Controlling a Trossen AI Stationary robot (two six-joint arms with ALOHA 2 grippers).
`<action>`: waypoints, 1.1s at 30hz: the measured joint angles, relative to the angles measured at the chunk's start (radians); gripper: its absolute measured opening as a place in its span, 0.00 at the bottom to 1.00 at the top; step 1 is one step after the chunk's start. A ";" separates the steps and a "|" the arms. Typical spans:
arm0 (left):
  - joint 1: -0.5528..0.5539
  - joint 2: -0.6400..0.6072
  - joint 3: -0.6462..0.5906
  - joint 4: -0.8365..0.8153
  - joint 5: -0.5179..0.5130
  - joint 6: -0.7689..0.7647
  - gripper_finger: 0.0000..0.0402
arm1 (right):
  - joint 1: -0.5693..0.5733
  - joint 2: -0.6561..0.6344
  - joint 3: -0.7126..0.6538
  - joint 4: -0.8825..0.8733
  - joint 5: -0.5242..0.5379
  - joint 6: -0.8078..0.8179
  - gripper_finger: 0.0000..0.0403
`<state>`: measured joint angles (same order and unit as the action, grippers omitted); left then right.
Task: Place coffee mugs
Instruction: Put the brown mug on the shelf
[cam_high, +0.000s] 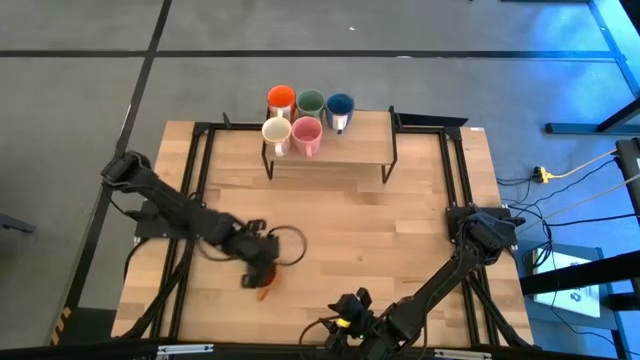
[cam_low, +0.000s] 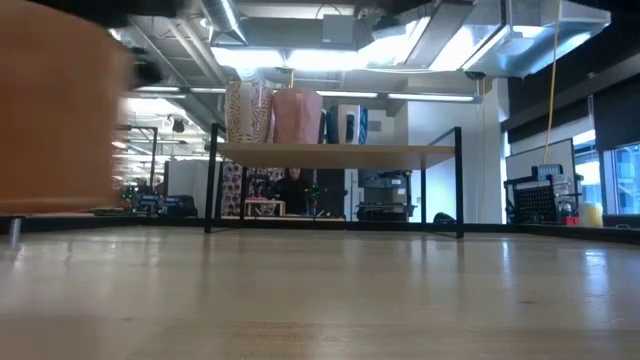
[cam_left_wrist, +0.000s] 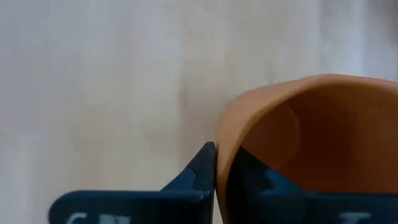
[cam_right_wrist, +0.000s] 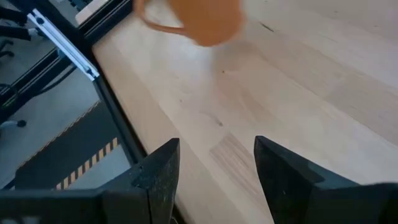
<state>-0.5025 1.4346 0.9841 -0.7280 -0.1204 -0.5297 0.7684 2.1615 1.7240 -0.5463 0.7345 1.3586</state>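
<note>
The orange mug (cam_high: 265, 284) is in my left gripper (cam_high: 258, 262) near the table's near-left part. It shows large and blurred in the low view (cam_low: 55, 110) and far off in the right wrist view (cam_right_wrist: 200, 17). Five other mugs stand on the raised wooden shelf (cam_high: 345, 150): red-orange (cam_high: 280, 98), green (cam_high: 310, 102) and dark blue (cam_high: 340, 105) in the far row, cream-white (cam_high: 276, 132) and pink (cam_high: 306, 134) in front. My right gripper (cam_right_wrist: 217, 149) is open and waits above the near edge (cam_high: 345, 318). My left gripper (cam_left_wrist: 222, 155) holds the orange mug by its rim wall (cam_left_wrist: 225, 134). One finger (cam_left_wrist: 202, 171) is outside and the other (cam_left_wrist: 261, 180) is inside the hollow. In the low view the mug's bottom hangs above the tabletop, so it is lifted clear.
The shelf stands on black legs (cam_low: 211, 190) at the table's far middle, with open tabletop (cam_high: 380, 230) between it and the arms. A black frame runs along the table's edges (cam_right_wrist: 118, 118). A cable loop (cam_high: 292, 243) hangs by the left wrist.
</note>
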 joint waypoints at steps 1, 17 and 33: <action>0.032 0.020 0.024 -0.001 -0.007 0.012 0.05 | -0.001 0.002 0.000 0.007 -0.001 0.000 0.48; 0.301 0.369 0.307 0.012 0.018 0.161 0.05 | 0.041 0.044 0.000 0.020 -0.010 0.080 0.48; 0.286 0.261 0.330 -0.024 0.104 0.184 0.29 | 0.047 0.044 0.000 0.028 -0.044 0.085 0.48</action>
<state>-0.2168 1.6959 1.3136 -0.7517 -0.0163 -0.3453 0.8159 2.2059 1.7241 -0.5186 0.6901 1.4437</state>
